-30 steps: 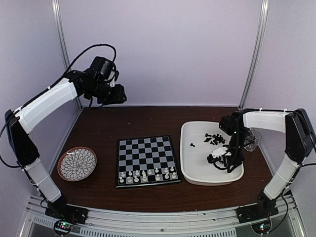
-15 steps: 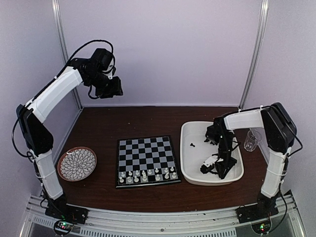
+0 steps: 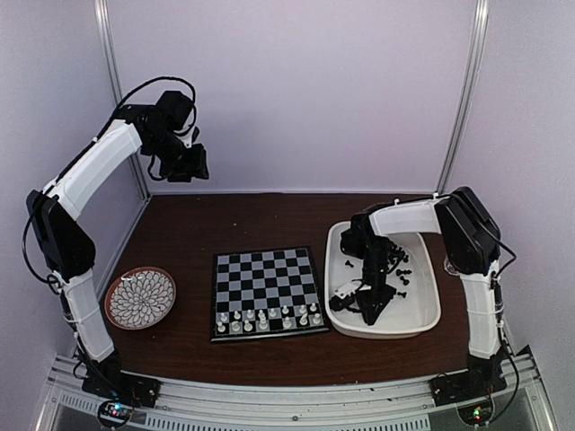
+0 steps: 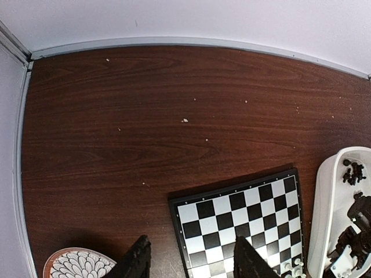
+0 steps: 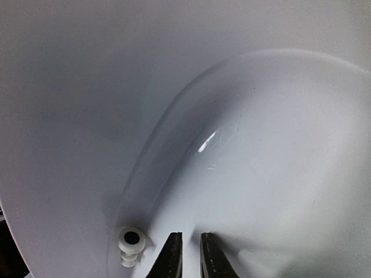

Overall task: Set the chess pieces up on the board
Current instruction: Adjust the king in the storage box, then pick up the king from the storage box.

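The board (image 3: 265,269) lies mid-table, with white chess pieces (image 3: 269,316) lined on its two near rows. Small black pieces (image 3: 402,265) lie loose in the white tray (image 3: 422,319) to its right. My right gripper (image 3: 358,301) is down in the tray's near-left corner. In the right wrist view its jaws (image 5: 191,238) stand almost together with a thin slit and nothing between them. A white piece (image 5: 131,244) lies on its side just left of the fingers, not gripped. My left gripper (image 3: 184,166) hangs high at the back left, open and empty (image 4: 191,246), over the board's (image 4: 232,214) far-left corner.
A round patterned plate (image 3: 140,298) sits at the near left, and its edge (image 4: 75,266) shows in the left wrist view. A clear cup (image 3: 451,266) stands right of the tray, partly hidden by the right arm. Purple walls close in the back and sides.
My right arm swung left across the tray to its near-left corner and its jaws closed. The left arm drew back to the left, staying open.
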Action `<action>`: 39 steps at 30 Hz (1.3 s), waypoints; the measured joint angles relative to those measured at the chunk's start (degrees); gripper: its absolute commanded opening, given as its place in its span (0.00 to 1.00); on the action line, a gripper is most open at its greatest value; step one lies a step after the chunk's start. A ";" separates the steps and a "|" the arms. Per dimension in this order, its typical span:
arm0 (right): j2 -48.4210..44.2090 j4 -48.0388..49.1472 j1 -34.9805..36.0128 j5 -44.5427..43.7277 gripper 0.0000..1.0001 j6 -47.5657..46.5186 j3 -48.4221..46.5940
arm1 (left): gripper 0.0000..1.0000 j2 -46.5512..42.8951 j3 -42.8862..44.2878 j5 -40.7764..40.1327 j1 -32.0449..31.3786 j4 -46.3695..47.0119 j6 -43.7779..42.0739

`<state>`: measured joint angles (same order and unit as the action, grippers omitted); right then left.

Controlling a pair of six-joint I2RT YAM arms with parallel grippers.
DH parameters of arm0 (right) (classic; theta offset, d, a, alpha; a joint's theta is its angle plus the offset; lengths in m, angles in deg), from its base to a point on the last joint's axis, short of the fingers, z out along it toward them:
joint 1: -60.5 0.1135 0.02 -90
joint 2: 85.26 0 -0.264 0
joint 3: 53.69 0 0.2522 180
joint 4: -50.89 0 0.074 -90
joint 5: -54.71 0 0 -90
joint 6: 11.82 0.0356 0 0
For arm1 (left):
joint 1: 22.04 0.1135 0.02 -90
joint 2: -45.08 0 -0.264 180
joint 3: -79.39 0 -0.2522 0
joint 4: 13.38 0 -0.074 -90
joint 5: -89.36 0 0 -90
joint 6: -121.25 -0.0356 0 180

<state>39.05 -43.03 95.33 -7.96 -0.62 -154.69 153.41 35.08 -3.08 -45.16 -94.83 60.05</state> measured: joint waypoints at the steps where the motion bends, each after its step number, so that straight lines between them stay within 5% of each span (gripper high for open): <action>1: 0.00 -0.20 0.28 0.46 0.17 -0.02 0.02 | 0.49 0.00 0.00 0.11 0.07 -0.15 -0.20; 14: 3.78 -2.29 1.27 6.99 0.20 13.14 -12.17 | 0.49 0.37 2.86 4.92 2.99 -0.59 -3.23; 26: 4.81 1.22 -12.11 8.26 0.30 30.82 -20.26 | 0.49 6.12 6.05 14.03 2.82 -0.44 -3.78; 30: 4.07 -1.68 -16.87 8.07 0.40 28.30 -26.23 | 0.49 7.48 7.78 15.28 0.72 -0.17 -3.69; 34: -3.02 -4.33 -16.44 5.46 0.45 19.26 -15.06 | 0.49 7.65 7.82 15.47 -1.36 0.39 -3.39; 39: -9.31 -5.97 -6.71 4.52 0.46 15.04 -2.69 | 0.49 7.85 7.82 14.78 -1.53 1.07 -3.43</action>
<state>29.74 -48.99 88.62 -3.44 14.41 -157.38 161.26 42.90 11.70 -46.69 -93.75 56.61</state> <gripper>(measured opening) 0.447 0.492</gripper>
